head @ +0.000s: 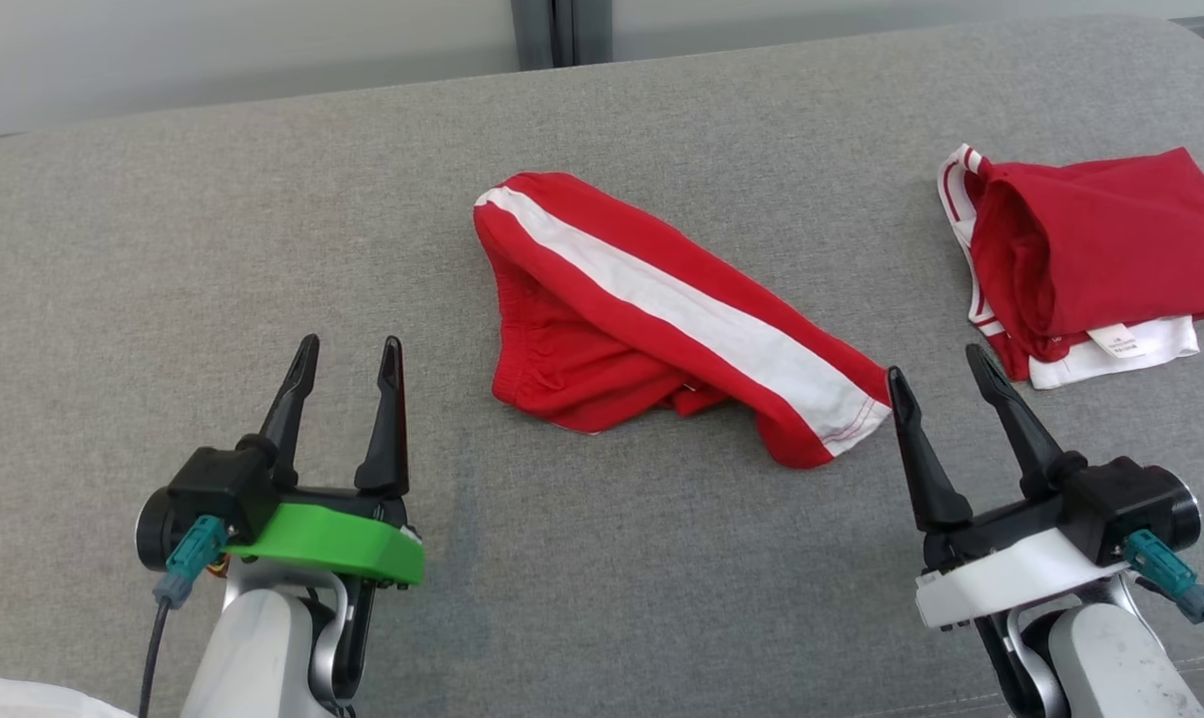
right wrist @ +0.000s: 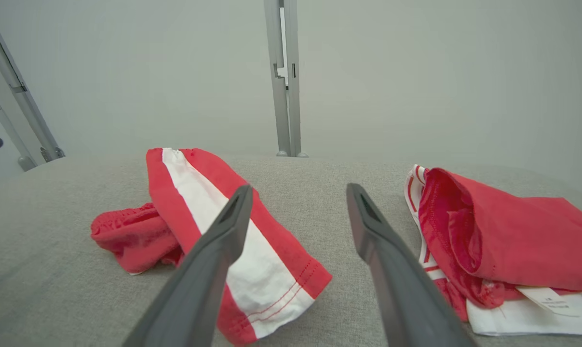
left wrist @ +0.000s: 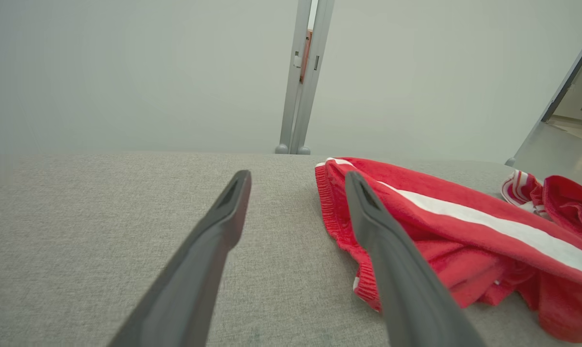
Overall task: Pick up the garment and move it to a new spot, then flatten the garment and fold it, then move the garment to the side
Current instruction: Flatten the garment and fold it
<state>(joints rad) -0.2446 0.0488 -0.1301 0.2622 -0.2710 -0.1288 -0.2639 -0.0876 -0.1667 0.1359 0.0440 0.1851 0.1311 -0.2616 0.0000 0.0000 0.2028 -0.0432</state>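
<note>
1. The grey fabric surface [head: 163, 249] carries everything.
2. The red garment [head: 661, 309] with a white stripe lies crumpled at the surface's middle, slanting toward the near right.
3. A folded red-and-white pile [head: 1090, 249] sits by the right edge, apart from the garment.
4. The right gripper [head: 936, 364] stands wide and empty, just beside the garment's near-right end.
5. The left gripper [head: 350, 349], also wide and empty, hovers toward the near-left corner, apart from the garment.
</note>
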